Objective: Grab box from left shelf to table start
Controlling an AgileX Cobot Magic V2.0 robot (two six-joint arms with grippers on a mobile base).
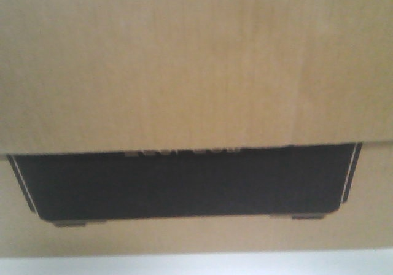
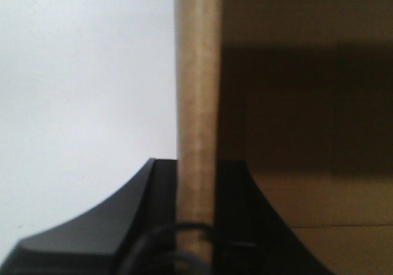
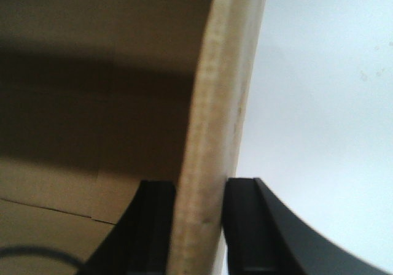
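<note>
The box, brown corrugated cardboard with a black printed panel, fills almost the whole front view. A pale strip of table shows under it. In the left wrist view my left gripper is shut on the box's upright wall edge, one black finger on each side, with the box's inside to the right. My right gripper is likewise shut on the box's opposite wall edge, and the box's inside lies to its left. The left shelf is out of view.
White table surface lies outside the box on the left. The same white surface lies outside it on the right.
</note>
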